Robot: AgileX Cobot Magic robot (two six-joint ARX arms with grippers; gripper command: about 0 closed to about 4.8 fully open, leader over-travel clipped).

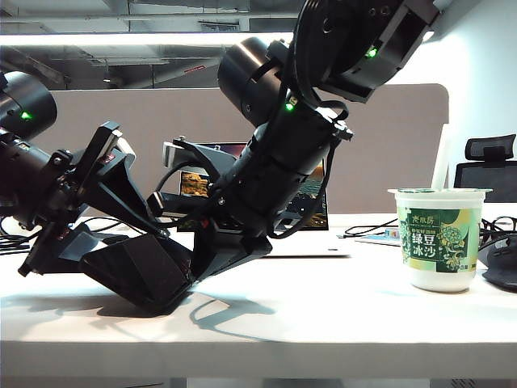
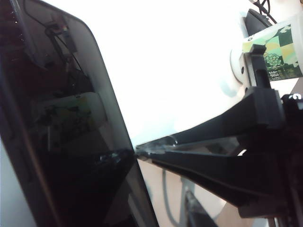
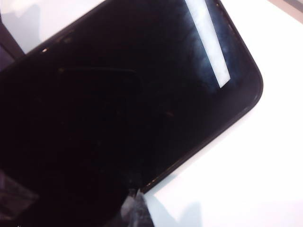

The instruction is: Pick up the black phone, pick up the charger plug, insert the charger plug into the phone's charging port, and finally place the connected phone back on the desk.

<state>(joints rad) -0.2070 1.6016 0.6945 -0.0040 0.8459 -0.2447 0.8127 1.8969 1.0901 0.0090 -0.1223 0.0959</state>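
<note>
While both arms crowd low over the desk [image 1: 339, 307], the black phone [image 1: 137, 271] is the landmark: it is tilted, one lower corner at or just above the white top, its shadow close beneath.

Item 1, right gripper [image 1: 198, 263]: comes down from above and from the cup's side of the phone, meeting the phone's edge nearest the cup. Jaws fully closed, with nothing between them. In the right wrist view the phone [image 3: 128, 109] fills nearly all the picture, glossy and dark, a white strip of light reflected near one rounded corner; a fingertip [image 3: 137, 208] shows at its rim.

Item 2, left gripper [image 1: 60, 242]: on the far side of the phone from the cup, jaws spread wide about the phone's other end. Whether they press on it cannot be told. In the left wrist view the phone [image 2: 61, 132] lies right by the camera, and the right gripper's fingertip [image 2: 147, 150] touches its edge.

Item 3, paper cup [image 1: 440, 238]: upright, green label, well apart from the phone.

Item 4, laptop [image 1: 311, 206]: behind the phone, largely hidden by the right arm.
</note>
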